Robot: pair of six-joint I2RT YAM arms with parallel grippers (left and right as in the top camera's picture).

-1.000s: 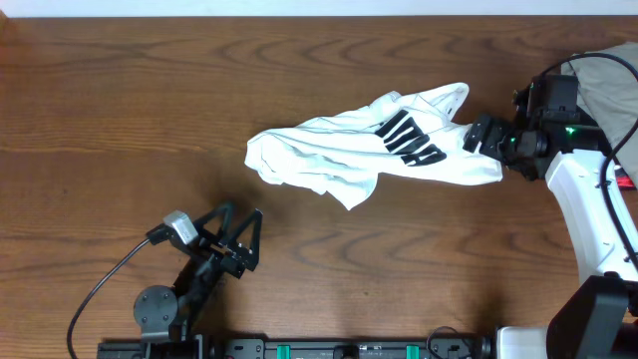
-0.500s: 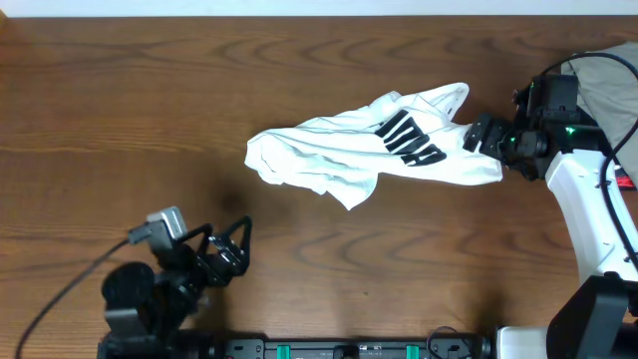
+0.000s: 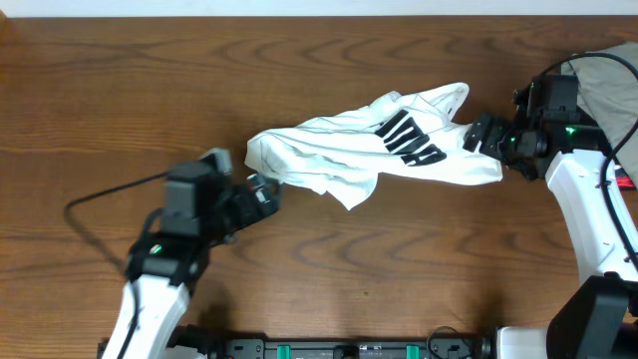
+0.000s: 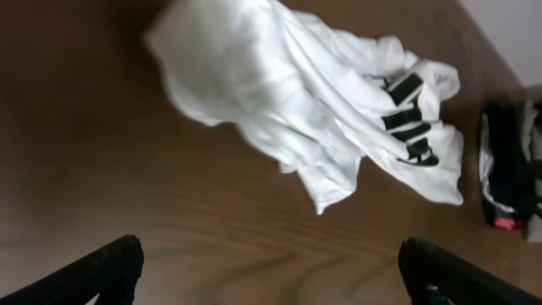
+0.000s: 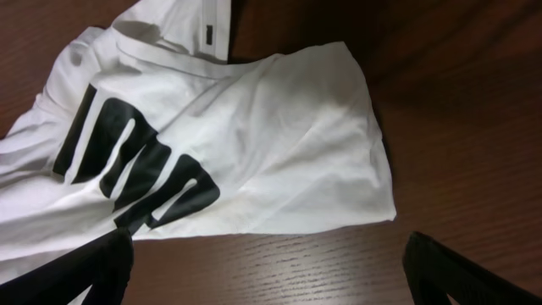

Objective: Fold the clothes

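Observation:
The clothes are one white T-shirt with black lettering, lying crumpled and wrinkled across the middle of the wooden table. My left gripper hovers just off the shirt's lower left end, open and empty. In the left wrist view the shirt lies ahead of the wide-apart fingers, with bare wood between them. My right gripper sits at the shirt's right edge, open. In the right wrist view the shirt's hem lies just beyond the gripper, which holds nothing.
A heap of beige-grey, black and red garments lies at the far right behind the right arm; it also shows as a dark bundle in the left wrist view. The left arm's cable loops over the table.
The left arm has swung up from the table's front edge to the shirt's lower left end. The shirt and the right arm have not moved.

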